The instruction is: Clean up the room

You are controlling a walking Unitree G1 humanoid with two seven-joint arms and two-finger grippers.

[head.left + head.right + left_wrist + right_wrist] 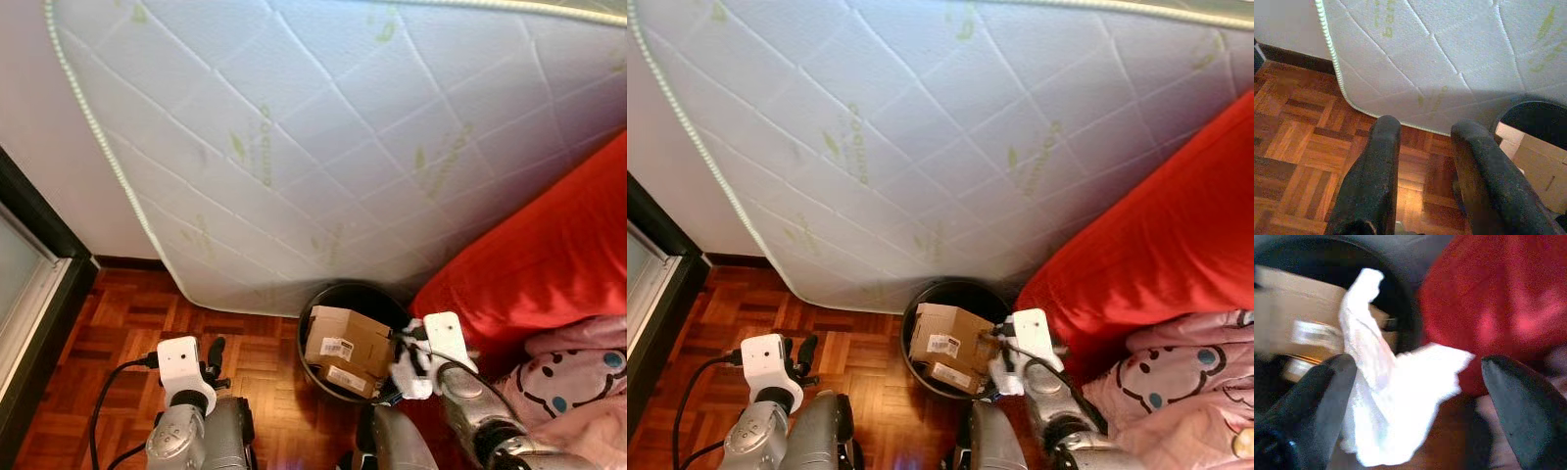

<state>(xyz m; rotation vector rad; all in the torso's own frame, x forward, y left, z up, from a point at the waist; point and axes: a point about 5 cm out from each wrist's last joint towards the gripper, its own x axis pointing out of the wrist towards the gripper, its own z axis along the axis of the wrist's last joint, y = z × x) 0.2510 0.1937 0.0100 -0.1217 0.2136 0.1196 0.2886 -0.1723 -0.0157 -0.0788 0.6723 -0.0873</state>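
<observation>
A black round bin (315,299) stands on the parquet floor against a leaning mattress, with cardboard boxes (348,341) inside it. My right gripper (1418,364) hangs at the bin's right rim, next to the red bedding. Its fingers (1327,391) are spread wide, and a crumpled white tissue (1393,406) lies loose between them, against one finger. In the left eye view the tissue (407,377) shows beside the bin's rim. My left gripper (1422,129) hovers low over the floor to the left of the bin, open and holding nothing.
A white quilted mattress (343,147) leans on the wall behind the bin. Red bedding (549,255) and a pink cartoon-print cloth (573,377) lie on the right. A dark door frame (29,245) borders the left. Parquet floor (127,313) stretches between frame and bin.
</observation>
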